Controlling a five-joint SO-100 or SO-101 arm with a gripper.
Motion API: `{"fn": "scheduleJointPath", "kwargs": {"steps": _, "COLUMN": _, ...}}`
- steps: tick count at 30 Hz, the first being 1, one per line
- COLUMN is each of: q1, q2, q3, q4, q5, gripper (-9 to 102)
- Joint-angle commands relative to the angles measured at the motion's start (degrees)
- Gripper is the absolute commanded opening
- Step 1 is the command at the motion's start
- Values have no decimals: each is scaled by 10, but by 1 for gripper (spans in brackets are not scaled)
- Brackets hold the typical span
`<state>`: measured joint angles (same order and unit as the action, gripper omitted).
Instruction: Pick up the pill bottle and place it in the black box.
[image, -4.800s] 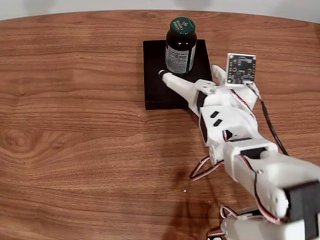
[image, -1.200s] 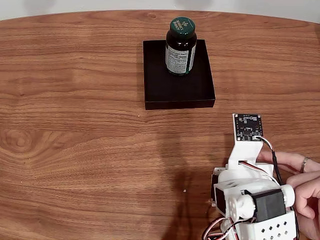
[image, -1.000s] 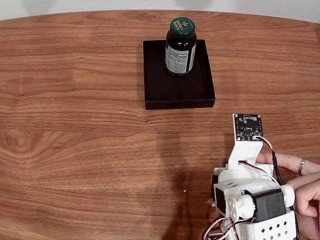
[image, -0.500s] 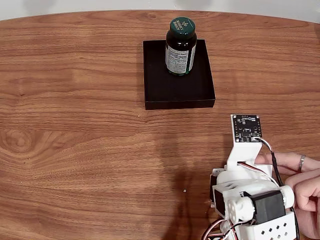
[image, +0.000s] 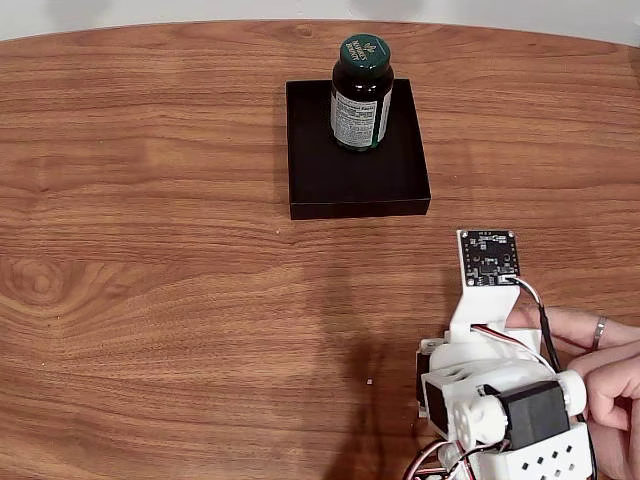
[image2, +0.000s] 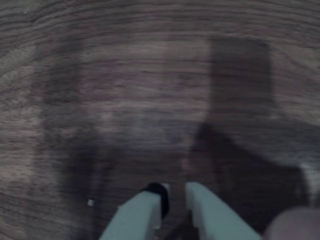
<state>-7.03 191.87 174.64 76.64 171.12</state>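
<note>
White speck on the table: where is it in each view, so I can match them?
Fixed view: the white speck lies on bare wood, just left of the folded arm.
Wrist view: the white speck sits lower left, left of the gripper.
Shared landmark: the wooden table.

place: hobby or home desk | evidence: wood-grain table (image: 160, 200), pale wall strip behind, person's hand (image: 605, 370)
</note>
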Motion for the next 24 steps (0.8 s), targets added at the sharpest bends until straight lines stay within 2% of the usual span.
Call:
{"fn": "scheduleJointPath", "kwargs": {"steps": 1, "q1": 2, "q2": -6, "q3": -11, "q4": 95, "q5": -2, "gripper": 0}}
{"fn": "scheduleJointPath", "kwargs": {"steps": 24, "q1": 2, "q2": -6, "q3": -11, "q4": 95, "q5": -14, "gripper": 0}}
